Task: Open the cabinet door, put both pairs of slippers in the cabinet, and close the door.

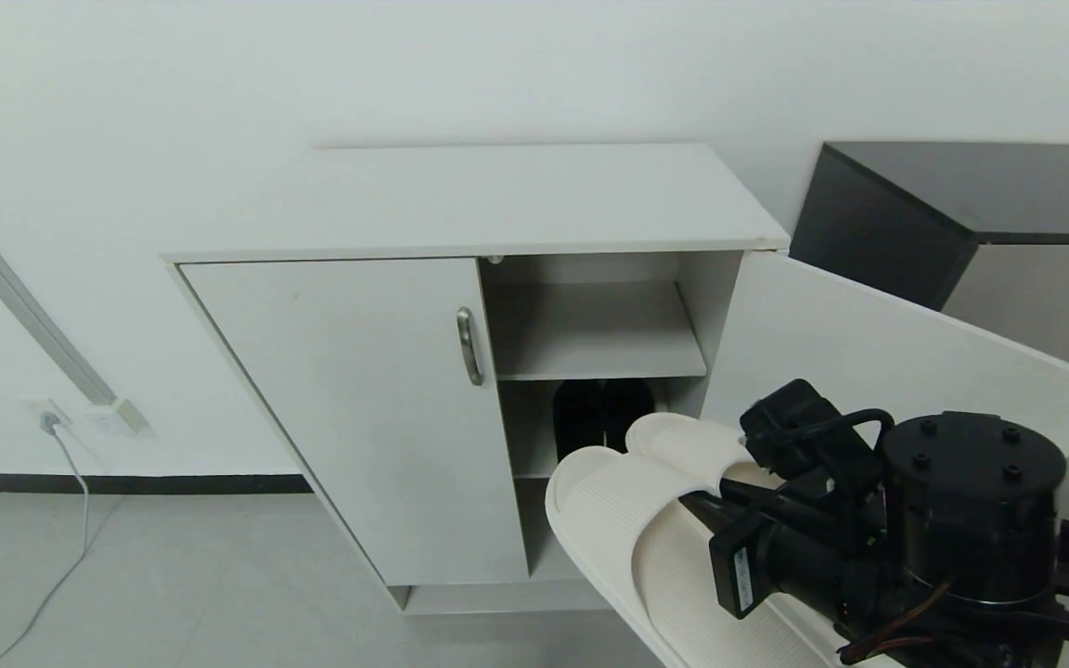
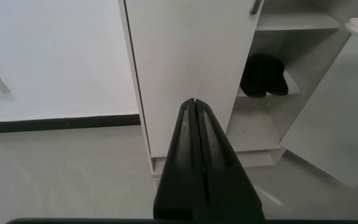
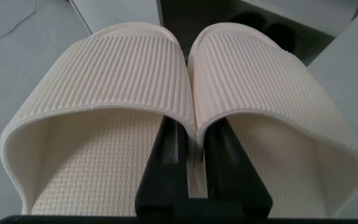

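At five o'clock, the right gripper [image 3: 191, 152] clamps the white slippers [image 1: 623, 520] by their inner edges; the left gripper [image 2: 195, 109] is pressed together, empty. Beyond, at five o'clock, black slippers [image 1: 601, 413] sit inside the open cabinet [image 1: 358, 408].

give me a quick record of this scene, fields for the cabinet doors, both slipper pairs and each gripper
cabinet: white, two doors
left door: closed
right door: swung open
black slippers: inside the cabinet, on the shelf below the top one
white slippers: pair held side by side, in front of the open compartment, not yet inside
right gripper: shut on the white slippers' inner edges
left gripper: shut, holding nothing
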